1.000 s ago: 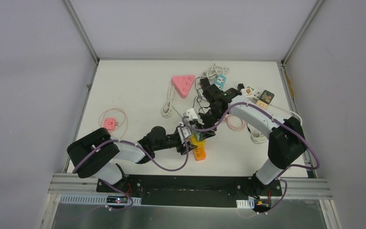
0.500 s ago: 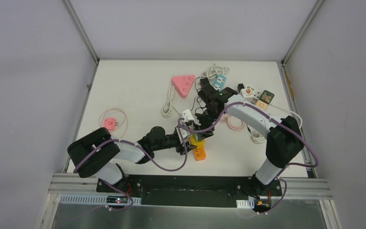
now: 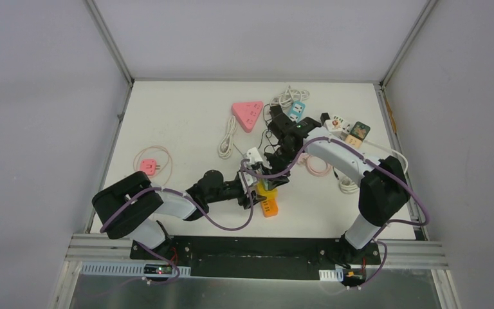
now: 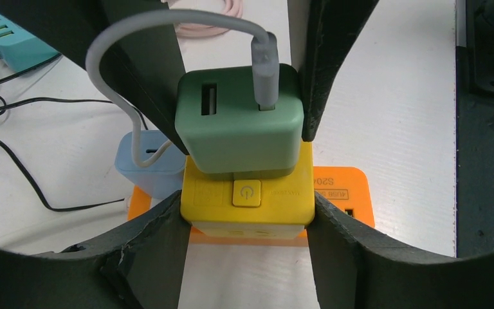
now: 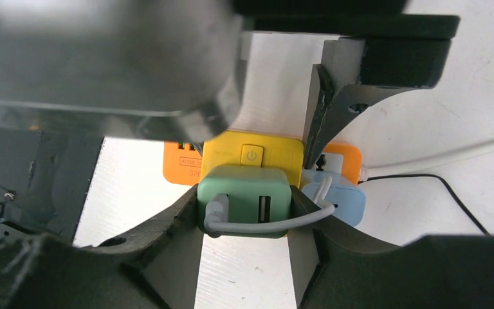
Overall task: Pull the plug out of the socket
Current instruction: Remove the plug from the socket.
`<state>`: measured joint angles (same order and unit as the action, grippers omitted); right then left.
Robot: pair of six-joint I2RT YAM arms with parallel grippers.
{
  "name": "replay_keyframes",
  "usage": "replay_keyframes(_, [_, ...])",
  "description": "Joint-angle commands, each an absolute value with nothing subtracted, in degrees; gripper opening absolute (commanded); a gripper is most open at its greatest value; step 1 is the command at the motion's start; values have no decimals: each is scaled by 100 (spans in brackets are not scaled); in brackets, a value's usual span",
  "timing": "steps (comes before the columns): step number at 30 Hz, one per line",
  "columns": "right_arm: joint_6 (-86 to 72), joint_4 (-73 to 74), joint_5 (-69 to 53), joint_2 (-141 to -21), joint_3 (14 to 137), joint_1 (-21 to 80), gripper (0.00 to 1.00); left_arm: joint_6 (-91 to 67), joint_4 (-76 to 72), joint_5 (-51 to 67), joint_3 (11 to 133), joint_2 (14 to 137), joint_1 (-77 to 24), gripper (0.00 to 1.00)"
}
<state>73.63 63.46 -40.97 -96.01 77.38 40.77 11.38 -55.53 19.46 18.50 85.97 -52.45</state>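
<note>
A yellow socket cube [image 4: 247, 193] stands on an orange base [image 4: 341, 193] on the table, also in the top view [image 3: 268, 198]. A green plug adapter [image 4: 238, 119] with a grey USB cable is seated in the cube's top. My left gripper [image 4: 247, 222] is shut on the yellow cube from both sides. My right gripper [image 5: 244, 209] is shut on the green plug [image 5: 244, 199]. A light blue adapter [image 5: 338, 203] sits beside it, joined by the grey cable. In the top view the two grippers meet over the socket [image 3: 264, 183].
At the back of the table lie a pink triangular power strip [image 3: 247, 114], a white cable [image 3: 228, 138], a teal strip [image 3: 296, 109] and several small adapters [image 3: 350, 132]. A small pink plug with cable [image 3: 149, 166] lies at the left. A pink cable coil [image 3: 318, 166] lies right.
The right arm shifted slightly left over the socket between the earliest frame and half a second ago. Since then nothing visibly moved.
</note>
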Motion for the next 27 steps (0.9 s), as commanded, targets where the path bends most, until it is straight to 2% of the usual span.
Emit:
replay_keyframes(1, [6594, 6623, -5320, -9843, 7919, 4795, 0, 1292, -5117, 1975, 2037, 8860, -5286, 0])
replay_keyframes(5, [6683, 6649, -5302, -9832, 7838, 4679, 0, 1305, -5065, 1943, 2023, 8826, -5290, 0])
replay_keyframes(11, [6866, 6845, -5979, -9725, 7658, 3757, 0, 1336, -5009, 1942, 2004, 8779, -5277, 0])
replay_keyframes(15, [6594, 6518, -5939, -9716, 7553, 3941, 0, 1329, -5033, 1984, 2037, 8815, -5266, 0])
replay_keyframes(19, [5819, 5793, -5190, -9714, 7481, 4448, 0, 1289, -5036, 1974, 2015, 8795, -5269, 0])
replay_keyframes(21, [5475, 5718, -5348, -9873, 7563, 4425, 0, 1292, -5036, 1949, 1989, 8759, -5268, 0])
replay_keyframes(24, [5616, 6282, -6163, -10322, 7861, 4135, 0, 1301, -5036, 1926, 1978, 8752, -5266, 0])
replay_keyframes(27, [6023, 6803, -6080, -10525, 8036, 4091, 0, 1310, -5040, 1933, 1987, 8775, -5273, 0])
